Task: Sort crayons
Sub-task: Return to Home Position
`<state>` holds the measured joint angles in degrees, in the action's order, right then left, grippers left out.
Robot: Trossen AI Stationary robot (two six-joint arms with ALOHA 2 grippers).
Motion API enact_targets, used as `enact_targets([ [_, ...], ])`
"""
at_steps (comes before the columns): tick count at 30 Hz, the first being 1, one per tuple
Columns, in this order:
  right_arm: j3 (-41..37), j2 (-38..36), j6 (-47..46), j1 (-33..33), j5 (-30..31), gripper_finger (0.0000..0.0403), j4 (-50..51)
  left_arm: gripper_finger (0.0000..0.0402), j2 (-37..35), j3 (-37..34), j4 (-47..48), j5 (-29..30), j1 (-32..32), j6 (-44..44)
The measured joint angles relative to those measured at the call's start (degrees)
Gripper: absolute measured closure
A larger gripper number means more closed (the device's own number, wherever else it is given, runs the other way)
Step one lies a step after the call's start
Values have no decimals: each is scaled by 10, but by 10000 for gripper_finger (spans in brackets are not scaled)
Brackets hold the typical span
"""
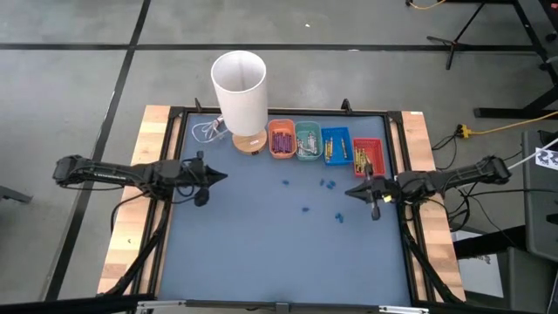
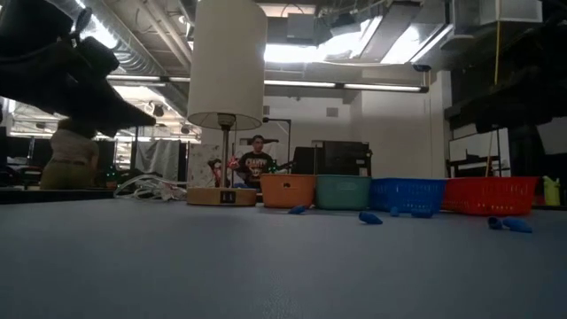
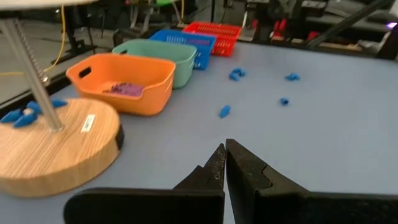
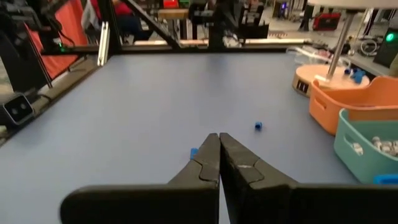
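Mat looked sorted; my left gripper and right gripper were both pressed shut, empty, but right sat near the red bin, so a clip could've spilled crayons.

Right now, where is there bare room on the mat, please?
The mat is bare from the left gripper and right gripper to its front edge. Crowded: the lamp and bins along the back, blue bits before them.
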<state>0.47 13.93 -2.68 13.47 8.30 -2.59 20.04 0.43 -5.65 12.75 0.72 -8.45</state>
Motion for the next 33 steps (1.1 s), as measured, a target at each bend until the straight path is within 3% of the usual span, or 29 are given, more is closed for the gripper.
enact_targets([
  [18, 0, -116, 0, 0, 0, 400, -2, 402, -86, 0, 1, 0, -20, 0],
  [33, 0, -138, 0, 0, 0, 400, -2, 401, -161, 0, 1, 0, -19, 0],
])
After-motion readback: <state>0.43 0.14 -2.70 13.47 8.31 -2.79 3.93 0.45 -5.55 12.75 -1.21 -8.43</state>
